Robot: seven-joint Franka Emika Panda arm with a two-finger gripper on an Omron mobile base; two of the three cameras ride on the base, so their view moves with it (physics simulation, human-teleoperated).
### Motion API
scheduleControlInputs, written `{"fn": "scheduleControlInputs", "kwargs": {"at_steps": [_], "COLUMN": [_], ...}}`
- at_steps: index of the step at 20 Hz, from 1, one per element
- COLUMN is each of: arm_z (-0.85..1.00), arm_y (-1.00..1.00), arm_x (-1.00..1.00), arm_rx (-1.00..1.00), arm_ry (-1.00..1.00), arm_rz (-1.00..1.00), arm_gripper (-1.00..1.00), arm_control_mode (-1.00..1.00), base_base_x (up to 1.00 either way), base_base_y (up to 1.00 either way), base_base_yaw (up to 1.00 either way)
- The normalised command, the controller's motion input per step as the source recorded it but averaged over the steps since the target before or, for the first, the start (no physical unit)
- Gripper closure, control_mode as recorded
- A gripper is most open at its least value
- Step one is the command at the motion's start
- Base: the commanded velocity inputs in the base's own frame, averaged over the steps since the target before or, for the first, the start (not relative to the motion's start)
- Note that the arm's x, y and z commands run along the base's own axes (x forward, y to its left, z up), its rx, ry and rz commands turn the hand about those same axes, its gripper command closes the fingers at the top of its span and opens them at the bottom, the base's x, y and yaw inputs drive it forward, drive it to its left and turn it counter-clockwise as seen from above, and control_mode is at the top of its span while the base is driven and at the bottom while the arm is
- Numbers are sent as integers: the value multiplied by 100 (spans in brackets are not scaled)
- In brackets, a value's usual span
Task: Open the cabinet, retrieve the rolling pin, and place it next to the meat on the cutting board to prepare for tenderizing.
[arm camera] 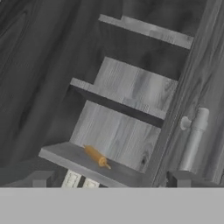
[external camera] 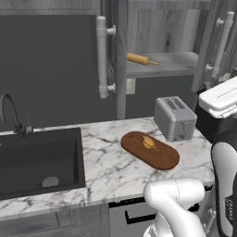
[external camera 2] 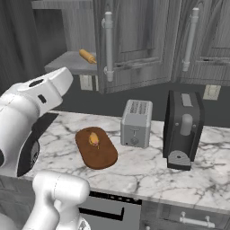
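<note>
Cabinet open, the rolling pin waits on the bottom shelf; the fingers (spread wide, empty) should straddle its middle, squarely across.

Base views flank the cutting board from behind; hand view faces open cabinet shelves

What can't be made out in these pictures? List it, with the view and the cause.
- Rolling pin, right base view: too small to show its fine detail.
- Sink, left base view: cut off by the left edge.
- Cabinet, hand view: upper shelves cut off by the top edge.
- Meat on the cutting board: too small to show its texture.
</note>
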Motion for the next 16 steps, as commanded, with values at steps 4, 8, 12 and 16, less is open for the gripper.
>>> {"fn": "scheduleControlInputs", "kwargs": {"at_steps": [4, 8, 12, 16], "arm_z": [-3, -16, -3, 0], "arm_y": [23, 10, 12, 5], "arm_x": [49, 10, 37, 29], "arm_rx": [-11, -12, -11, -13], "arm_ry": [13, 2, 3, 2], "arm_rz": [0, 0, 0, 0], "arm_gripper": [-100, -100, -100, -100], "arm_control_mode": [-100, -100, -100, -100], "base_base_x": [0, 0, 0, 0], "base_base_y": [0, 0, 0, 0], "base_base_yaw": [0, 0, 0, 0]}}
